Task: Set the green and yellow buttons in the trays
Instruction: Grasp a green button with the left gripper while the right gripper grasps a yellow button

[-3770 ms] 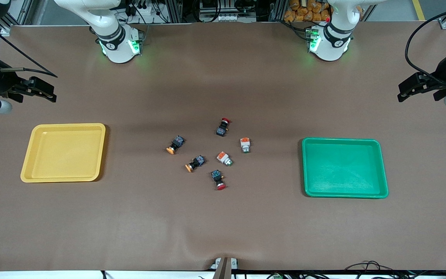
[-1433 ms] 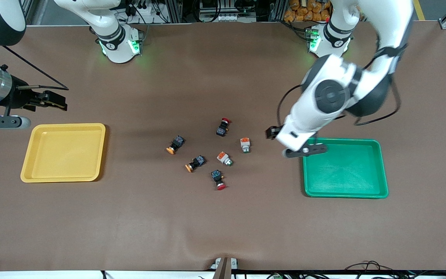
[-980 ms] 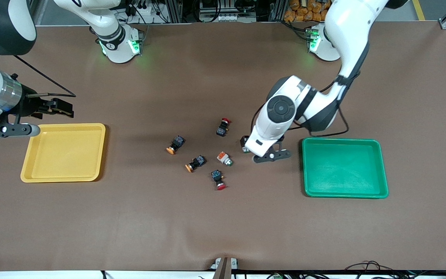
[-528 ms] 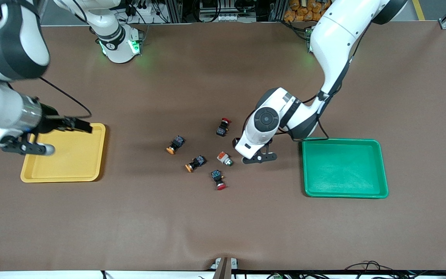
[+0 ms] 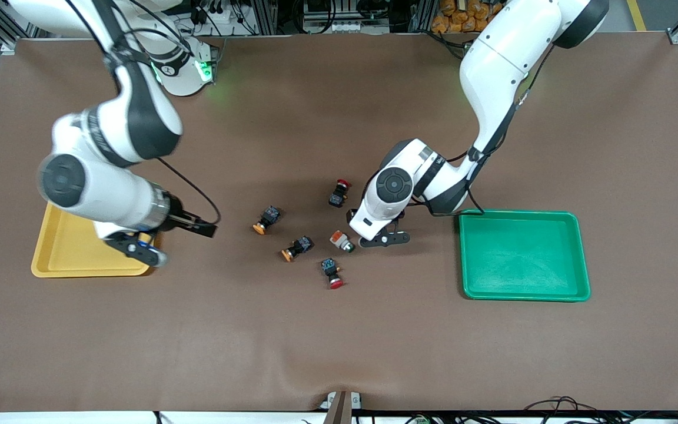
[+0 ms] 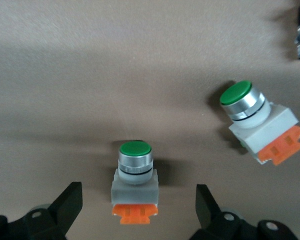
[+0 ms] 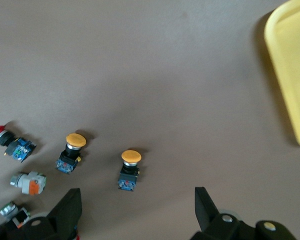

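Your left gripper (image 6: 135, 210) is hovering spread wide over a green button (image 6: 134, 182) in the middle of the table (image 5: 339, 341), a second green button (image 5: 342, 241) lying just beside it. Your right gripper (image 5: 200, 227) is hanging open between the yellow tray (image 5: 59, 259) and the two yellow buttons (image 5: 266, 219). The green tray (image 5: 524, 256) is sitting toward the left arm's end.

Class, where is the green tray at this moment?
In the front view, the green tray lies on the table toward the left arm's end, apart from the cluster of buttons, with the open left gripper over those buttons.
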